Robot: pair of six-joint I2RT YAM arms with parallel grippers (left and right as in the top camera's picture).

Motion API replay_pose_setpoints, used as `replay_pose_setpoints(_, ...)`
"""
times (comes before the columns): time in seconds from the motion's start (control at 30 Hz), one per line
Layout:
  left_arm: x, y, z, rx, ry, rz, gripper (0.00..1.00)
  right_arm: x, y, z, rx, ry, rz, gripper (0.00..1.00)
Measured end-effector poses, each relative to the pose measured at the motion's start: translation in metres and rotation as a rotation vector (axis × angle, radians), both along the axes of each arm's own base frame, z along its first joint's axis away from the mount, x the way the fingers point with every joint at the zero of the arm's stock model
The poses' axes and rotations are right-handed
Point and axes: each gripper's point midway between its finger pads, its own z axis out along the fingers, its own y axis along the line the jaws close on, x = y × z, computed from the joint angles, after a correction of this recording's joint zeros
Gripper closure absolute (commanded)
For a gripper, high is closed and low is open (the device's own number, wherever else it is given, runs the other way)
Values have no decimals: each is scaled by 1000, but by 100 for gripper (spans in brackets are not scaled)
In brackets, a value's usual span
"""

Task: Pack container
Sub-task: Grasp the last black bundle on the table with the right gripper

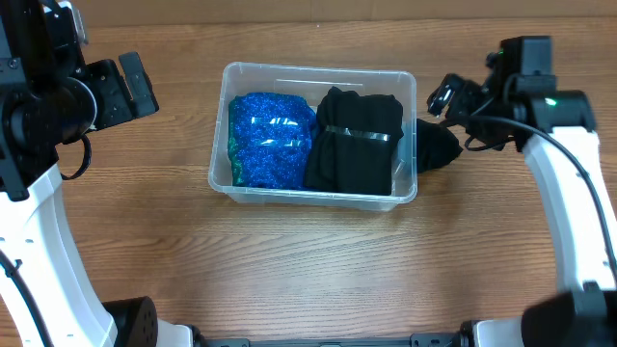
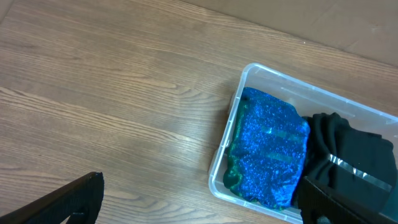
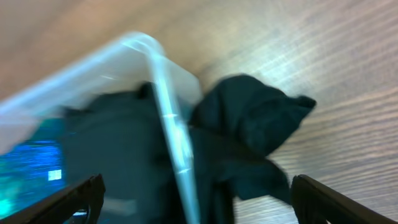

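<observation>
— Where did the clear rectangular plastic container (image 1: 310,197) sit?

— Mid-table on the wooden table (image 1: 289,275), between the arms, mouth up. Its long axis ran left to right, with the right end turned slightly toward the robot.

— And inside?

— A glittery blue bundle (image 1: 272,138) filled the left half and a folded black cloth (image 1: 357,140) the right. A crumpled black cloth (image 1: 437,146) lay outside, against the right end wall.

— The grippers?

— The left gripper (image 1: 123,87) hung left of the container, fingers spread and empty. The right gripper (image 1: 445,96), near the crumpled cloth, was also spread and holding nothing.
</observation>
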Motion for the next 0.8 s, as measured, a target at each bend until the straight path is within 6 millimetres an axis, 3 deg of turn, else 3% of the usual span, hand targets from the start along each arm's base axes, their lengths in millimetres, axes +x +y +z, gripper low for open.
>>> replay_pose_setpoints(0.1, 0, 0, 0, 0, 0, 0, 0, 3, -3, -38, -20, 98, 0, 14)
replay_pose_setpoints(0.2, 0, 0, 0, 0, 0, 0, 0, 2, -5, -75, -35, 203, 3, 31)
replay_pose_setpoints(0.37, 0, 0, 0, 0, 0, 0, 0, -4, -6, -91, -40, 260, 6, 47)
replay_pose_setpoints(0.47, 0, 0, 0, 0, 0, 0, 0, -5, -5, -91, -39, 264, 12, 47)
replay_pose_setpoints(0.6, 0, 0, 0, 0, 0, 0, 0, -11, 2, -91, -7, 285, 44, 31)
replay_pose_setpoints(0.7, 0, 0, 0, 0, 0, 0, 0, -18, 8, -91, 20, 307, 84, 30)
replay_pose_setpoints(0.8, 0, 0, 0, 0, 0, 0, 0, -26, 13, -91, 40, 331, 124, 37)
